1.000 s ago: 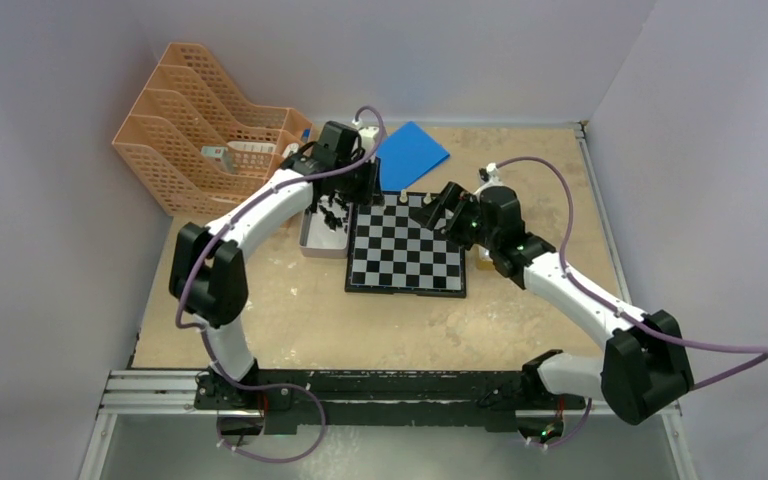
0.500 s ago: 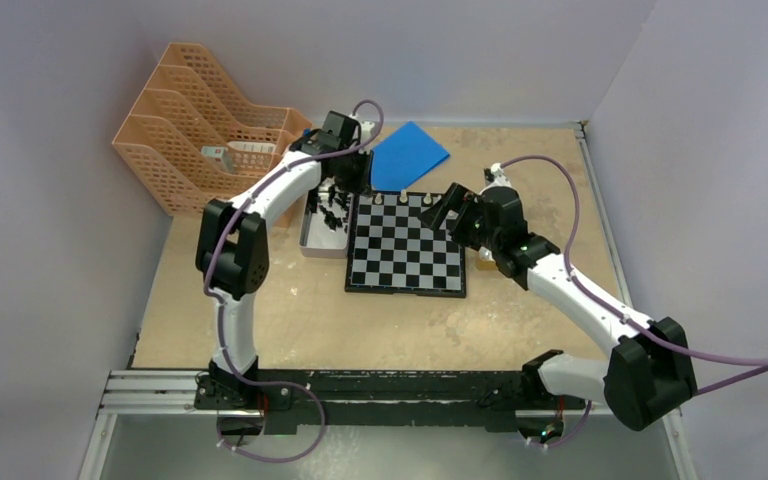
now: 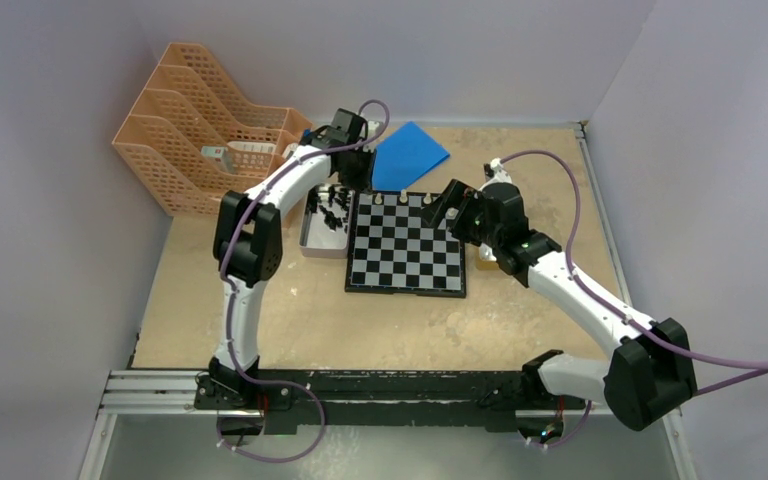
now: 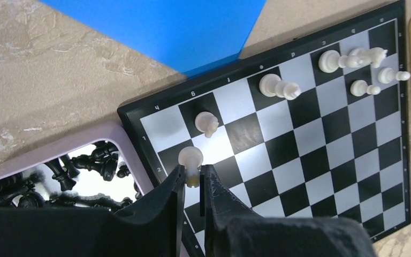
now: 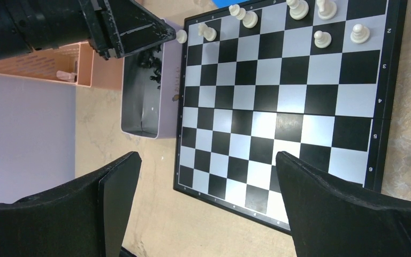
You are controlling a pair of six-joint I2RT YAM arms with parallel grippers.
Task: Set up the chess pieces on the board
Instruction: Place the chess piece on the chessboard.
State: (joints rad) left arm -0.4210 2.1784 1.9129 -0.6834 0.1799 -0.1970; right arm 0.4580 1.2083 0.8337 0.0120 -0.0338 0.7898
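Pinching a cream-white pawn [image 4: 191, 160] by its stem in the left jaws, pressed almost together around it, with the round base showing just past the tips. Holding that pawn over the board [image 4: 321, 155] at the far left corner, above a square in the second row next to the frame and close beside the tin [image 4: 59, 152]; cannot tell whether the base touches the square. Hanging over the far right part of the board [image 3: 405, 243] with the right jaws spread wide, nothing between them, only checks and bare bench [image 3: 290, 310] showing in the gap from the right wrist view. Lying flat on the bench between the two arms, the board carries six more cream-white pieces [image 4: 207, 123], all in the two rows nearest the far edge: one close to the held pawn, the rest strung toward the far right corner. Heaped in the tin [image 3: 322, 250], just beside the board's left edge, a jumble of black pieces [image 4: 99, 160]. Beyond the far left corner, a blue sheet [image 3: 410, 153] reaching the frame, and further left an orange file rack [image 3: 195, 150].
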